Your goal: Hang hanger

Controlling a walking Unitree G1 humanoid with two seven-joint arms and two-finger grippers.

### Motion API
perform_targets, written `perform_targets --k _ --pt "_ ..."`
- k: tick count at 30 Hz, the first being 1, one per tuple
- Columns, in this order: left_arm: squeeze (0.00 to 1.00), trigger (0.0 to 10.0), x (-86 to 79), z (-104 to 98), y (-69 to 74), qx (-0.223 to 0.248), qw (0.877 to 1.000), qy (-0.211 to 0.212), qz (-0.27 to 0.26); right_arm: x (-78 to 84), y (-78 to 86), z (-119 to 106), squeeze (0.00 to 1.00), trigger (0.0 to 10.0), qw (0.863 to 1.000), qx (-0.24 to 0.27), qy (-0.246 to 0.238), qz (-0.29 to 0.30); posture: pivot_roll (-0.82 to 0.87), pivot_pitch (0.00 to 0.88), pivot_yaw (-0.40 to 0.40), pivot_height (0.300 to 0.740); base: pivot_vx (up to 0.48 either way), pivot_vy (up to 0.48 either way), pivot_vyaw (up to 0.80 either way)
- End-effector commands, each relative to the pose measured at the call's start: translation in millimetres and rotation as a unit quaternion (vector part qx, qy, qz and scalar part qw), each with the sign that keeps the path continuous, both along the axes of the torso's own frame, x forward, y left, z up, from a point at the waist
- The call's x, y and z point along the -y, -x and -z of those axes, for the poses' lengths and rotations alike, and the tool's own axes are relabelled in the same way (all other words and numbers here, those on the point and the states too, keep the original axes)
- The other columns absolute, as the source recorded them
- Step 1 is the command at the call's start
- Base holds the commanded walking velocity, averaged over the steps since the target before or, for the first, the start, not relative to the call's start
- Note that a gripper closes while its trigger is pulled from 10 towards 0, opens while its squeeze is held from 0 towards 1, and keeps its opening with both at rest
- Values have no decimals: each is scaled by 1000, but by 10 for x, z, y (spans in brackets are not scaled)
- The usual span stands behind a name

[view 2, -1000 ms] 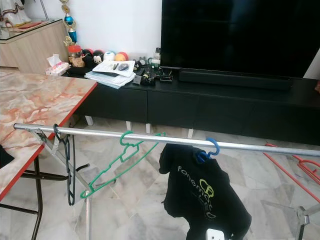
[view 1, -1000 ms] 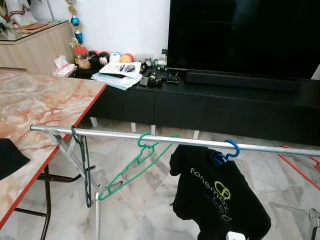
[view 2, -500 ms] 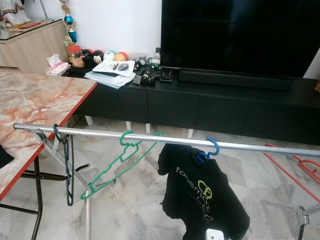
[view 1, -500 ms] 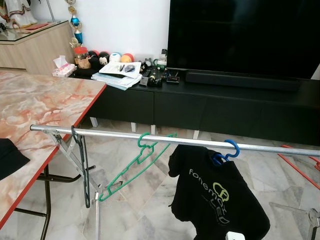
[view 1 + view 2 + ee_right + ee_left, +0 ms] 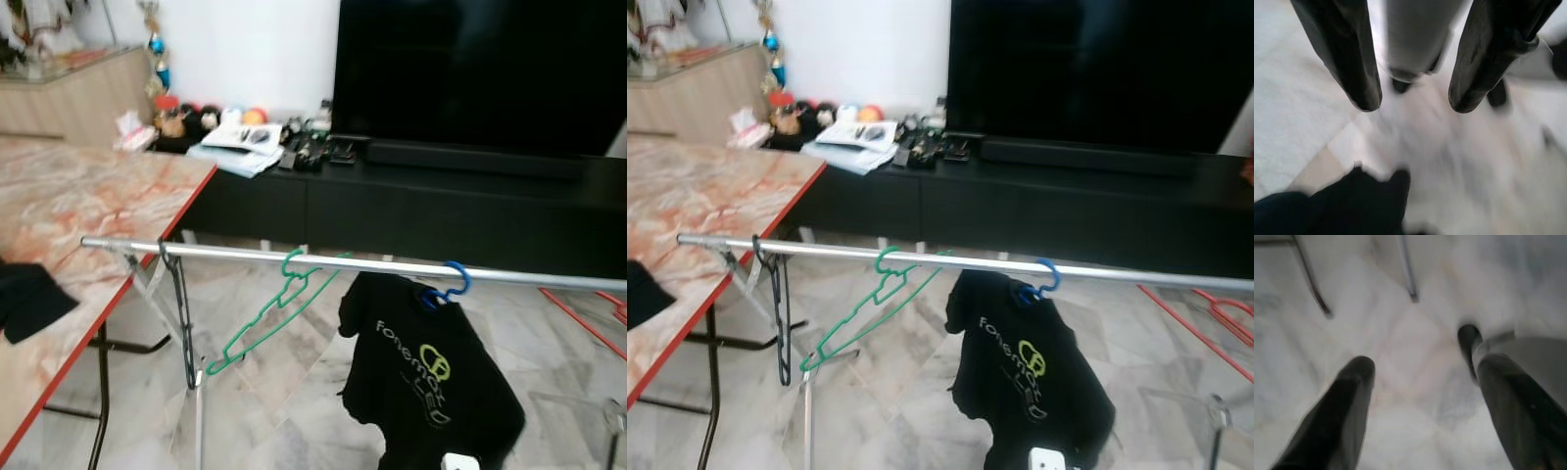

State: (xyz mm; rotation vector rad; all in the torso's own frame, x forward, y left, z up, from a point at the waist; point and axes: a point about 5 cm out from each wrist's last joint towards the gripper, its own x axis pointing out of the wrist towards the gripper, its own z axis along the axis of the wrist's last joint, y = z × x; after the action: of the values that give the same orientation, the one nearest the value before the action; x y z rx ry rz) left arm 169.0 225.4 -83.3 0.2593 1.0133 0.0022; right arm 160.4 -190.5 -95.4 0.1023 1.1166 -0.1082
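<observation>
Left eye view: a silver rail (image 5: pixel 294 258) crosses the scene above a marble floor (image 5: pixel 294 392). Three hangers hook over it. A dark hanger (image 5: pixel 179 308) hangs near the rail's left end, beside the desk (image 5: pixel 88 201) with its red edge. A green hanger (image 5: pixel 274 311) hangs empty and tilted near the middle. A blue hanger (image 5: pixel 446 286) to its right carries a black T-shirt (image 5: pixel 426 377) with a printed logo. A dark cloth (image 5: pixel 29 299) lies on the desk. Behind stand a black TV cabinet (image 5: pixel 470 201) with a large television (image 5: pixel 480 73) and assorted small items at its left end.

Right eye view: same scene; a red object (image 5: pixel 1215 318) lies on the floor at far right.

Left wrist view: the left gripper (image 5: pixel 1425 382) points down at the blurred floor, jaws released and holding nothing. Thin metal legs (image 5: pixel 1408 269) show beyond.

Right wrist view: the right gripper (image 5: pixel 1413 100) also points at the floor, jaws released and empty. A dark fabric shape (image 5: pixel 1347 205) lies below, too blurred to identify.
</observation>
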Motion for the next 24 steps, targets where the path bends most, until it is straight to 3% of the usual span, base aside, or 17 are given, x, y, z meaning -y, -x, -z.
perform_targets --k 1,18,24 --pt "0 10000 26 114 246 -43 999 7 -14 24 -162 -74 0 10000 1000 27 4 1 149 0 2 740 0 0 0" --pt "0 10000 15 124 272 -49 998 5 -26 23 -163 -74 0 10000 1000 27 5 7 148 0 4 740 0 0 0" --pt "0 10000 25 121 261 -50 999 6 -17 24 -166 -75 0 10000 1000 25 4 1 146 0 2 740 0 0 -736"
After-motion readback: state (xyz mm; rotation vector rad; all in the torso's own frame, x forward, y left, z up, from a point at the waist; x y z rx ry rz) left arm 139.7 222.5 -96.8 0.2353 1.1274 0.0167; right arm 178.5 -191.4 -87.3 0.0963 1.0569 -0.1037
